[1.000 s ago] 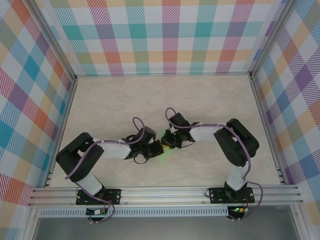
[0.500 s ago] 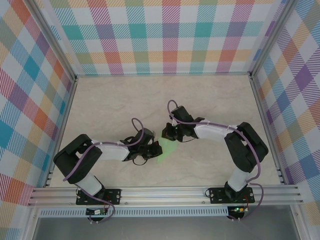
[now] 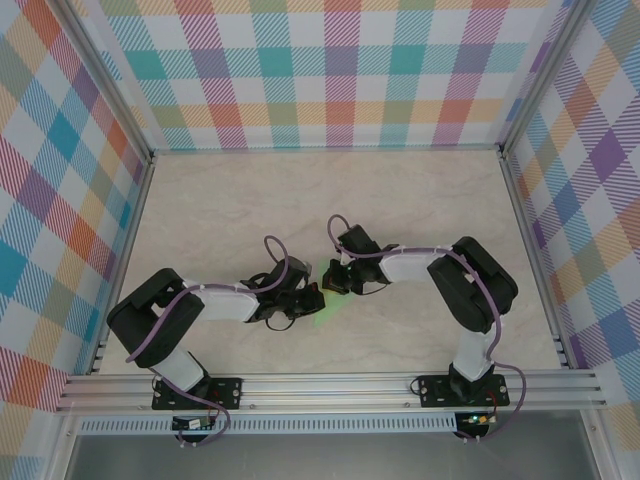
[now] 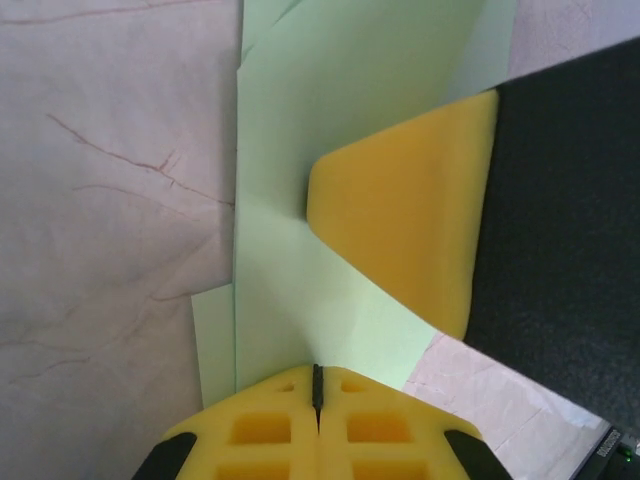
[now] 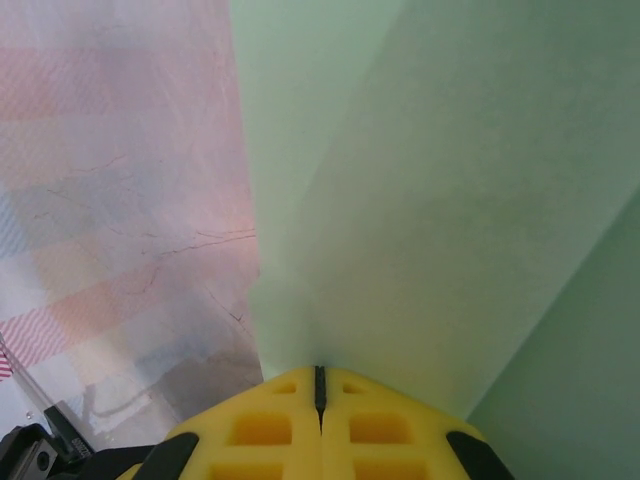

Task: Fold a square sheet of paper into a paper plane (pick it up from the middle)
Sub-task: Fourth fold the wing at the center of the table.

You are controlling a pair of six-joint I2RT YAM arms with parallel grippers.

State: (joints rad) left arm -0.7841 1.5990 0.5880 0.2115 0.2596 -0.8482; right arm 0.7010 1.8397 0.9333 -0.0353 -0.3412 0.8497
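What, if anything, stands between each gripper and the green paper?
Nothing visible does. The left gripper and the right gripper are each shut directly on the green paper.

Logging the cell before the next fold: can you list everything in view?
pale-green folded paper sheet: one, pale green, mid-table between the grippers
marbled table top: one, beige, cell floor
checked walls: three, multicoloured, back and both sides
metal frame rails: silver, near edge and corners
left arm, right arm: two, black and white, purple cables, reaching inward
left gripper: yellow fingers, shut on the sheet
right gripper: yellow fingers, shut on the sheet
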